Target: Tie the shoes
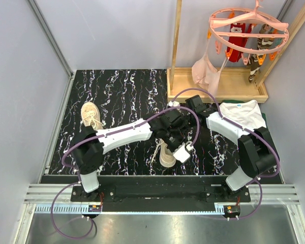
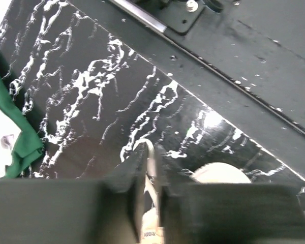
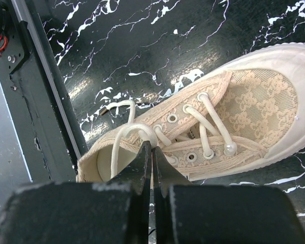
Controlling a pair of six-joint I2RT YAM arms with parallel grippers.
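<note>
One beige lace-up shoe (image 1: 166, 155) lies near the table's front middle, under both grippers. In the right wrist view the shoe (image 3: 254, 107) has its toe to the right and its white lace (image 3: 123, 133) loose at the top eyelets. My right gripper (image 3: 153, 146) is shut, pinching a loop of that lace over the shoe's opening. My left gripper (image 2: 151, 158) is slightly open around another stretch of white lace (image 2: 151, 150) held above the table, with the shoe's toe (image 2: 221, 174) just beside it. The second shoe (image 1: 91, 116) lies alone at the back left. In the top view the two grippers (image 1: 172, 136) meet over the near shoe.
A white T-shirt (image 1: 242, 113) on a green cloth (image 2: 20, 137) lies at the right. A wooden drying stand (image 1: 218, 84) with a pink hanger ring (image 1: 248, 28) of clothes stands at the back right. The black front rail (image 3: 38, 101) runs close behind the shoe's heel.
</note>
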